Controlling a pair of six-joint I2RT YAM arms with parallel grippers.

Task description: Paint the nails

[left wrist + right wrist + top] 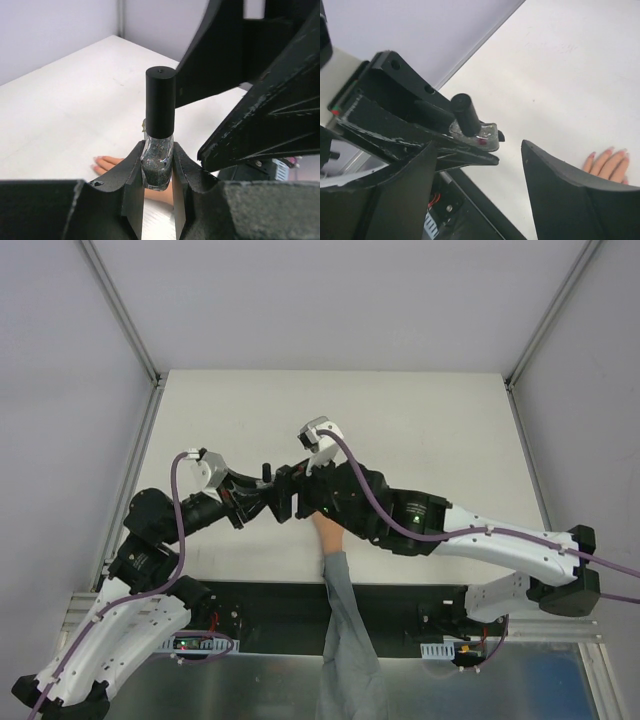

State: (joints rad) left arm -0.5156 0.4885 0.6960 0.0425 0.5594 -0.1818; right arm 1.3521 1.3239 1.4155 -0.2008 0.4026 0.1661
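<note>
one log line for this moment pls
left gripper: shut on polish bottle | right gripper: jaws open by cap | cap: on bottle | mannequin hand: on table

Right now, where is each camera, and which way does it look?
Top: above, behind the arms, looking down at the table; both arms show.
Left wrist: on left arm, looking along its fingers, shut on the bottle.
Right wrist: on right arm, looking between its open fingers at the bottle.
Both wrist views share bottle and hand.
</note>
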